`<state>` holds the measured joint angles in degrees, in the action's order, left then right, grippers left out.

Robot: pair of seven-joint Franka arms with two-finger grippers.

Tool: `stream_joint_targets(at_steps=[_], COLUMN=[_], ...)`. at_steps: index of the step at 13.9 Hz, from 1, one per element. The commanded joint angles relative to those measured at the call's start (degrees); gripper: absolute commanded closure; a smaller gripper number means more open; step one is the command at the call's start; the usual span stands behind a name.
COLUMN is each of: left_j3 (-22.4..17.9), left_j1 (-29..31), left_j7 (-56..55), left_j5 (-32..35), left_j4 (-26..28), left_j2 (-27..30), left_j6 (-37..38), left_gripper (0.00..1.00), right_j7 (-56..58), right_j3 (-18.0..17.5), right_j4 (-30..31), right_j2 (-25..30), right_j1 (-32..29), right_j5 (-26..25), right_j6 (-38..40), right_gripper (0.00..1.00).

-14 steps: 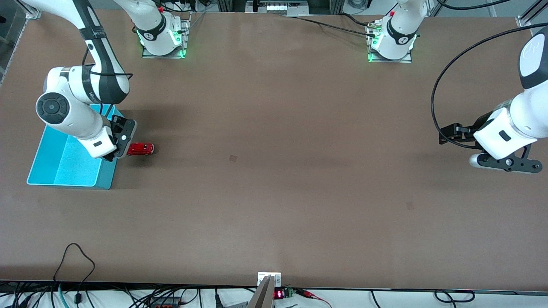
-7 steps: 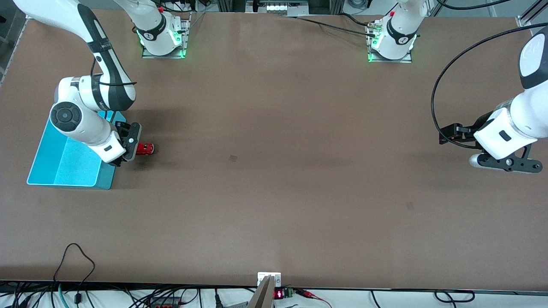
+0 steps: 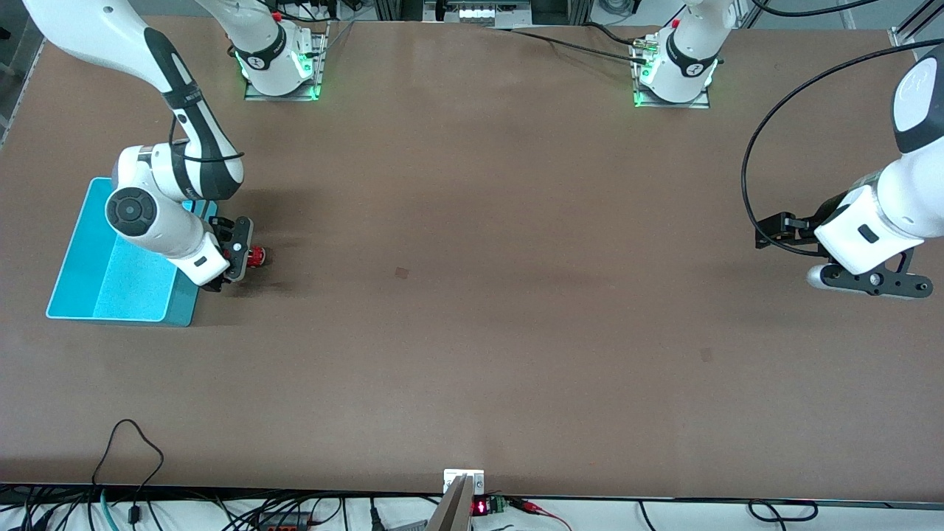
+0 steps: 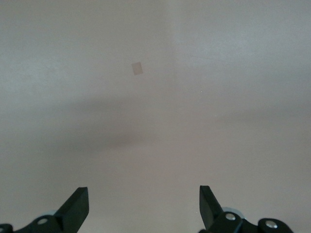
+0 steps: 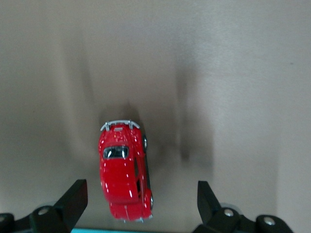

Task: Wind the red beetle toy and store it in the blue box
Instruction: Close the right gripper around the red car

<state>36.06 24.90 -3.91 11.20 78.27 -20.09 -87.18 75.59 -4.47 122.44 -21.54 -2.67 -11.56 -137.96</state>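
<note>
A: Right, right pincer [image 5: 138, 206] is low over the beetle [image 5: 124, 171], fingers [image 5: 73, 199] spread wide, gripping nothing. Makes sense: it has to straddle the car before closing.

B: Where's the beetle sit exactly?

A: On the table [image 3: 472, 295], just beside the box [image 3: 110, 284], on the side twd the left arm's end. Wrist cam shows it between the open fingers but off-centre, closer to one finger, body lengthwise to the gap.

B: Left arm?

A: Left pincer [image 4: 143, 206] waits over bare table at its own end, fingers apart, empty. Box is open-topped, right next door, so stowing looks a short hop.
</note>
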Motion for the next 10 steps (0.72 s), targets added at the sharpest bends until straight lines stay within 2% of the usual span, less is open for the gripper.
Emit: stream_joint_targets(at_steps=[1, 5, 10], left_j3=[0.32, 0.32, 0.32], left_j1=[-0.03, -0.03, -0.03], left_j7=[-0.31, -0.31, -0.31], left_j5=[1.2, 1.11, 1.11], left_j4=[-0.49, -0.4, -0.49], left_j2=[0.58, 0.58, 0.58], left_j6=[0.96, 0.96, 0.87], left_gripper=[0.0, 0.0, 0.0], right_j7=[0.79, 0.79, 0.79], right_j3=[-0.19, -0.1, -0.19], right_j4=[4.46, 7.27, 7.63], right_j2=[1.24, 1.15, 1.24], right_j1=[-0.67, -0.85, -1.98], right_j5=[-0.92, -1.01, -1.01], right_j6=[-4.5, -8.46, -8.91], right_gripper=[0.0, 0.0, 0.0])
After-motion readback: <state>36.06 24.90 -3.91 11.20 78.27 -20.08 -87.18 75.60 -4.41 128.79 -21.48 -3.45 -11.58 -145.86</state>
